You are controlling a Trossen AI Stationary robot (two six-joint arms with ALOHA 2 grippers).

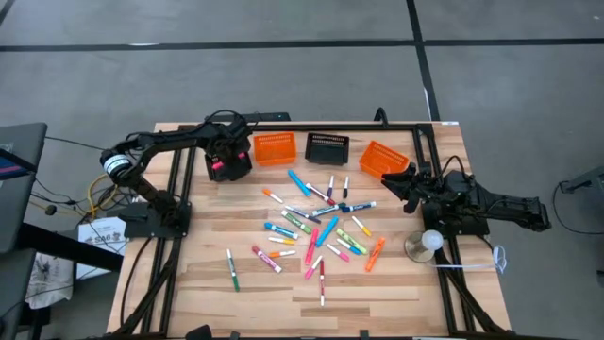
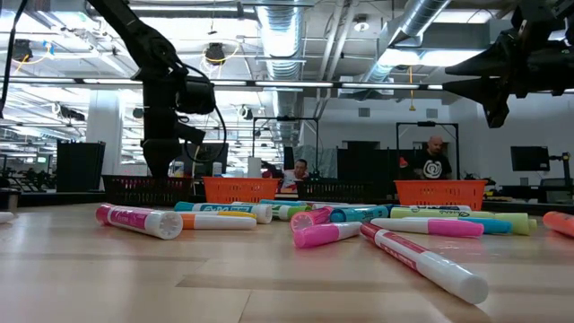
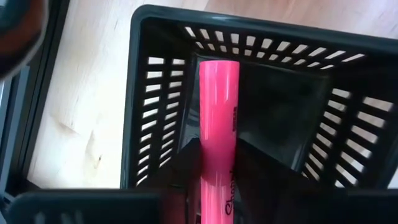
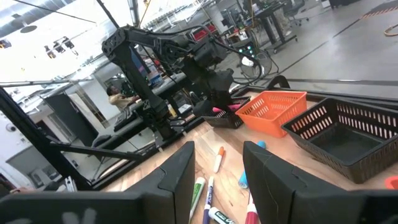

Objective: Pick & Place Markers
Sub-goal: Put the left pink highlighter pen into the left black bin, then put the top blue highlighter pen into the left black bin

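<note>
Left hand point(image 3: 217, 186): closed on a pink marker point(image 3: 218, 118), poised over the far-left black basket point(image 3: 140, 112); placing step, next move probably release. Right hand point(image 4: 217, 168): empty, fingers apart, waiting at the worktop's point(image 1: 189, 283) right edge. Other markers point(image 1: 316, 227): scattered mid-worktop.

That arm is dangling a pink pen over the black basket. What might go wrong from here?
The left gripper holds the pink marker above the black slotted plastic basket, near one wall rather than the middle; if let go at a tilt, it might hit the rim and bounce onto the wooden table. Many markers lie crossed in a heap, so later picks might grab two. The right gripper hangs open off to their right.
</note>
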